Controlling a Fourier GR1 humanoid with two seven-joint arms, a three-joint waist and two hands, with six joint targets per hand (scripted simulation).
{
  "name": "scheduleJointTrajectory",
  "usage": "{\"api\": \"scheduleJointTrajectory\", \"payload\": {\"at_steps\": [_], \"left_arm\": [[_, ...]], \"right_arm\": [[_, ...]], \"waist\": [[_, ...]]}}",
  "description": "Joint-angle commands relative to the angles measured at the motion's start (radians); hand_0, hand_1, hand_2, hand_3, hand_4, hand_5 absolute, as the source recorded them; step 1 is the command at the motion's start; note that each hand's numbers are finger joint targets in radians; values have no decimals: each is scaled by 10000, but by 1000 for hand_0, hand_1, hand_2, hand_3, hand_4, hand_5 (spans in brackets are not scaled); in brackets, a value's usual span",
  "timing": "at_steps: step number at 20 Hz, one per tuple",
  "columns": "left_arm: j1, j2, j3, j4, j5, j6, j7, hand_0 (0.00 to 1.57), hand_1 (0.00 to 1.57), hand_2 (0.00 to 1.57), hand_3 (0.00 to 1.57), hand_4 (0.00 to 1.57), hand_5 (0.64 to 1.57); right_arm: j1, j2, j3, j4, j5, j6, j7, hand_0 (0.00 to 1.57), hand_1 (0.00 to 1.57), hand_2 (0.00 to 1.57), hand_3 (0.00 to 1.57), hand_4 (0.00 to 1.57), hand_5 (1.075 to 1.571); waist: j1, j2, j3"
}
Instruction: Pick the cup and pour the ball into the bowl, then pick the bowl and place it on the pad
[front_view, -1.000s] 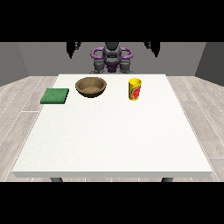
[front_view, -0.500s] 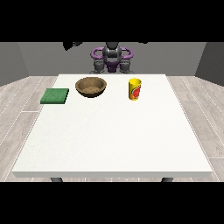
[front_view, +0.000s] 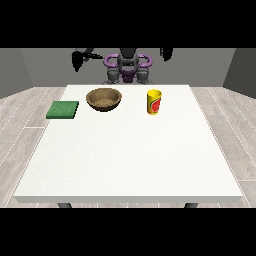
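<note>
Nearest the camera lies a broad bare stretch of the white table (front_view: 128, 165), nothing on it; further back, in a row across the far part, sit the three things that matter: the green pad (front_view: 63, 109) at the view's left near the table's edge, the brown bowl (front_view: 104, 99) just inward of it, and the yellow cup (front_view: 154, 102) upright at the view's right, well apart from the bowl; the ball is not visible from here, presumably down inside the cup; nothing is grasped yet, so the whole job lies ahead. The risk, as I judge it, is the cup: it stands tall and narrow, and a hand coming down off-centre could knock it over and send the ball rolling across the table before any pour; a pour begun too far from the bowl would miss the rim, too. Furthest back, behind the table, the robot holds both arms raised; the hand at the view's left (front_view: 78, 59) hangs high and touches nothing, the hand at the view's right (front_view: 166, 53) likewise up and holding nothing; whether either hand's fingers are spread or curled I cannot tell.
</note>
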Motion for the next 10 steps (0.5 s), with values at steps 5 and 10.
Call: {"api": "scheduleJointTrajectory", "payload": {"at_steps": [5, 10], "left_arm": [[-1512, 554, 1026, 2146, -588, -42, -1410, 0, 0, 0, 0, 0, 1254], [-2840, 808, 1817, 3807, -478, 32, -1746, 0, 0, 0, 0, 0, 1257]], "right_arm": [[-923, -37, -102, 1264, 79, 372, -1390, 0, 0, 0, 0, 0, 1559], [-1399, -363, -404, 1971, 78, 550, -1808, 0, 0, 0, 0, 0, 1560]], "waist": [[-336, 1524, -3], [-740, 1688, -3]]}}
